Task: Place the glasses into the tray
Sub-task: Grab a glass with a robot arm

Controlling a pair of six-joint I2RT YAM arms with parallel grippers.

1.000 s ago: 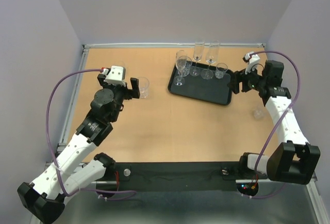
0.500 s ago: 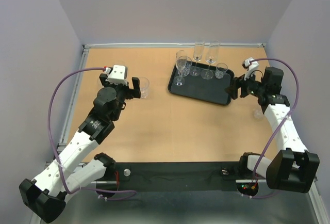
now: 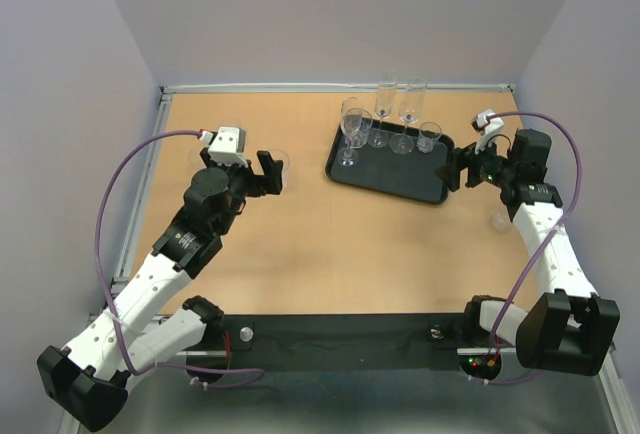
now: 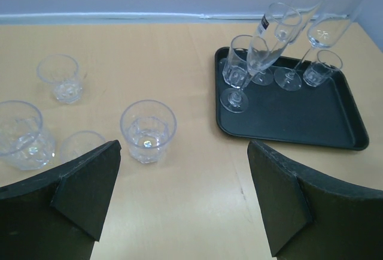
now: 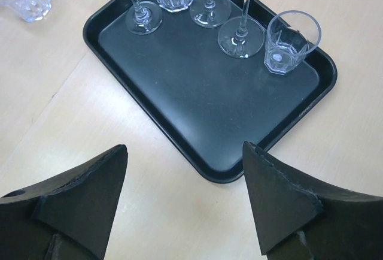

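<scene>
Shows the left fingers (image 4: pixel 185 197) spread wide and holding nothing, with the nearest tumbler (image 4: pixel 148 131) upright on the bench (image 4: pixel 179 50) just ahead of them, slightly left of the gap's midline and not yet between the tips. Sets three other tumblers (image 4: pixel 60 77) farther to the left of that gap, two near the left fingertip and one well ahead. Puts the tray (image 4: pixel 299 122) ahead and to the right of the left fingers, well apart from the nearest tumbler, and directly ahead of the right fingers (image 5: pixel 185 197), likewise spread and empty, just short of its near rim. Shows the loaded glasses (image 5: pixel 239 32), stemmed ones and two short ones, standing along the tray's far side, the half nearer the right fingers bare. Hints, faintly in the overhead view, at one more glass (image 3: pixel 497 219) on the bench behind the right fingers, beside the forearm. Reads as the reach for the next pick, with the left arm the nearer to the loose group. Calls for a short advance with a small leftward shift and a long descent, then closure across the wall, given a vertical long axis. Presents clear, thin-rimmed, thick-based ware with faceted sides: probably slippery, light, and easy to knock into its neighbours.
</scene>
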